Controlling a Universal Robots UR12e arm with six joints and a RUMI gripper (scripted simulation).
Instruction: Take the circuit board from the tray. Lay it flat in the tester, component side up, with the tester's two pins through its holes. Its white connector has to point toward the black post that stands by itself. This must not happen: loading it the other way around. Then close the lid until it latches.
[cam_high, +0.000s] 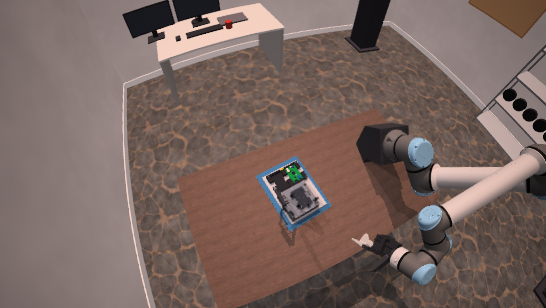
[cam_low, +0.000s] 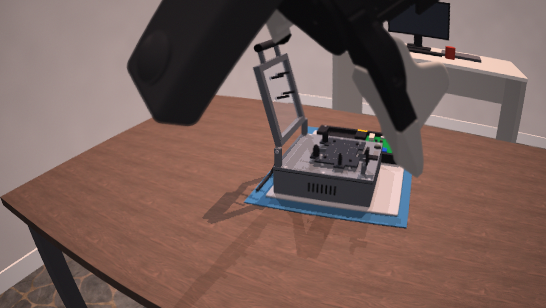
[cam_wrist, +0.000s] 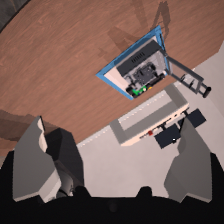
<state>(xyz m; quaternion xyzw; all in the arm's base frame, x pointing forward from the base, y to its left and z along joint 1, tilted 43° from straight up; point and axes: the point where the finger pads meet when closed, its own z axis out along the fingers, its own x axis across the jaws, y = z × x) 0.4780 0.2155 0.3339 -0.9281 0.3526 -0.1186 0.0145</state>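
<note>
The green circuit board (cam_high: 292, 174) (cam_low: 372, 136) (cam_wrist: 140, 90) lies in a black tray (cam_high: 276, 177) (cam_low: 345, 131) at the far end of a blue mat (cam_high: 300, 222) (cam_low: 325, 212) (cam_wrist: 107, 78). The grey tester (cam_high: 300, 199) (cam_low: 325, 187) (cam_wrist: 145, 70) stands in front of it on the same mat, and black posts show on its bed. Its lid (cam_low: 280, 100) (cam_wrist: 190, 80) stands open, nearly upright. My gripper (cam_high: 362, 240) (cam_wrist: 112, 118) is open and empty. It hovers near the table's front right edge, well clear of the mat. In the exterior view one pale finger (cam_low: 407, 100) looms close to the lens.
The brown table (cam_high: 235, 250) (cam_low: 125, 200) carries the mat and the arm's black base (cam_high: 378, 142). Off the table are a white desk (cam_high: 220, 32) (cam_low: 480, 70) with monitors, a black pillar (cam_high: 370, 22) and a rack (cam_high: 525, 105) at the right.
</note>
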